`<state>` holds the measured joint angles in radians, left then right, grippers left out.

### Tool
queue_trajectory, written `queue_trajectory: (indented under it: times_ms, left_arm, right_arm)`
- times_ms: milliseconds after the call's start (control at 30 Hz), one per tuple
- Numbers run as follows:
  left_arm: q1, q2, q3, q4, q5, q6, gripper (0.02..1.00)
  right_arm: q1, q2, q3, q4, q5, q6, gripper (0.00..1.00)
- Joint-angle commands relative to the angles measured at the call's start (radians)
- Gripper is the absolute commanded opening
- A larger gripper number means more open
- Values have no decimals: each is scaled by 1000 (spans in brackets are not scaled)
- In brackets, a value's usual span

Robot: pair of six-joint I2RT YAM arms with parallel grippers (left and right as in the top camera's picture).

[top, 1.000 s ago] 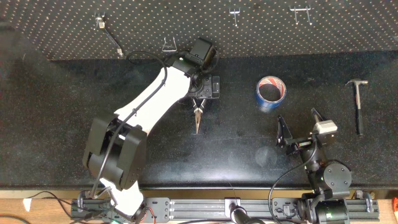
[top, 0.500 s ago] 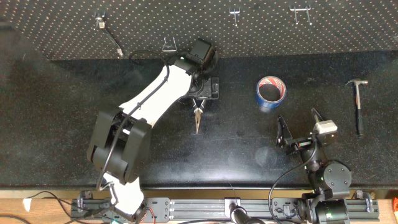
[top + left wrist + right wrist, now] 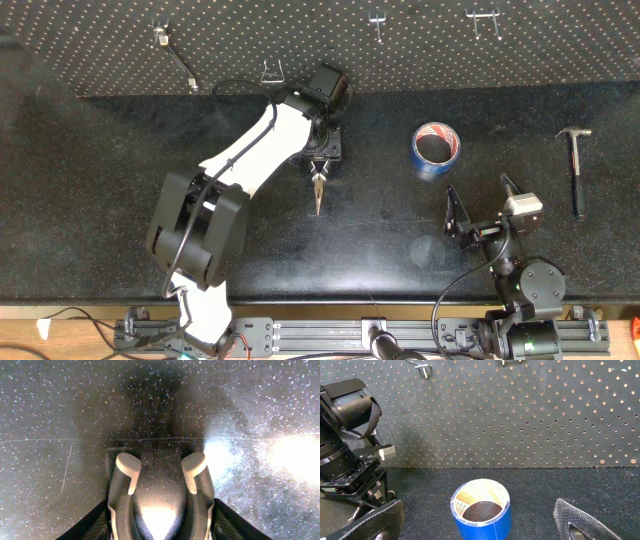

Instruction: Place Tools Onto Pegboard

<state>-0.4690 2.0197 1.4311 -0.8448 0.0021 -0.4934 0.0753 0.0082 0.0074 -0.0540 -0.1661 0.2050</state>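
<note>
The left gripper (image 3: 322, 158) is closed on the handles of the pliers (image 3: 317, 192), which lie on the table (image 3: 100, 180). The right gripper (image 3: 480, 196) gapes wide and empty, just near of the tape roll (image 3: 436, 148)

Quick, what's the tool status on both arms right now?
Left tool: closed on the metal needle-nose pliers.
Right tool: open, holding nothing.

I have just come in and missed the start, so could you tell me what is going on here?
The left arm's tool is down over the handle end of the pliers lying on the black table, in front of the pegboard. The right arm's tool sits open near its base. The blue tape roll and the hammer lie on the table, untouched.
</note>
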Motion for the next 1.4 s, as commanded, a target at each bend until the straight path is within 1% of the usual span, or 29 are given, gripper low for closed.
queue_trajectory:
  times_ms: [33,67,100,200,233,300,333,367,400,433,467,500,533,567,600,633,700,800,1200,1233,1267,1300,1333,1367,1400]
  left_arm:
    - [3,29,11,1,11,5,439]
    - [3,29,11,0,11,5,310]
    - [3,29,11,0,11,5,27]
    - [3,-19,11,-15,3,8,27]
    - [6,-125,11,-24,3,77,27]
    - [32,-299,11,-108,2,88,27]
    - [61,-407,11,-198,-1,87,25]
    - [96,-565,4,-303,-34,87,29]
    - [102,-692,-36,-318,-108,87,27]
    - [103,-791,-96,-276,-179,87,29]
    - [102,-876,-188,-133,-269,88,29]
    - [102,-885,-237,-8,-346,88,27]
    - [102,-856,-263,123,-422,88,29]
    - [102,-765,-263,310,-475,148,29]
    - [103,-698,-263,464,-498,206,29]
    - [103,-631,-263,617,-500,241,29]
    - [108,-553,-263,833,-500,241,27]
    - [130,-485,-263,1015,-499,241,25]
    - [129,-352,-263,1004,-495,241,27]
    - [129,-341,-263,1005,-495,241,62]
    - [129,-330,-263,1005,-495,241,251]
    - [129,-328,-263,996,-495,241,321]
    - [129,-328,-263,988,-495,241,351]
    - [129,-328,-263,974,-495,241,553]
    - [129,-328,-263,974,-495,241,645]
  right_arm:
    - [6,-7,-3,-5,1,11,976]
    - [6,-7,-3,-5,1,11,976]
    - [6,-7,-3,-5,1,11,976]
    - [6,-7,-3,-5,1,11,976]
    - [6,-7,-3,-5,1,11,976]
    - [6,-7,-3,-5,1,11,976]
    - [6,-7,-3,-5,1,11,976]
    - [6,-7,-3,-5,1,11,976]
    - [6,-7,-3,-5,1,11,976]
    - [6,-7,-3,-5,1,11,978]
    - [6,-7,-3,-5,1,11,976]
    - [6,-7,-3,-5,1,11,974]
    - [6,-7,-3,-5,1,11,976]
    - [6,-7,-3,-5,1,11,976]
    - [6,-7,-3,-5,1,11,976]
    - [6,-7,-3,-5,1,11,976]
    - [6,-7,-3,-5,1,11,976]
    - [6,-7,-3,-5,1,11,976]
    - [6,-7,-3,-5,1,11,976]
    - [6,-7,-3,-5,1,11,976]
    - [6,-7,-3,-5,1,11,976]
    - [6,-7,-3,-5,1,11,976]
    - [6,-7,-3,-5,1,11,976]
    - [6,-7,-3,-5,1,11,976]
    - [6,-7,-3,-5,1,11,976]
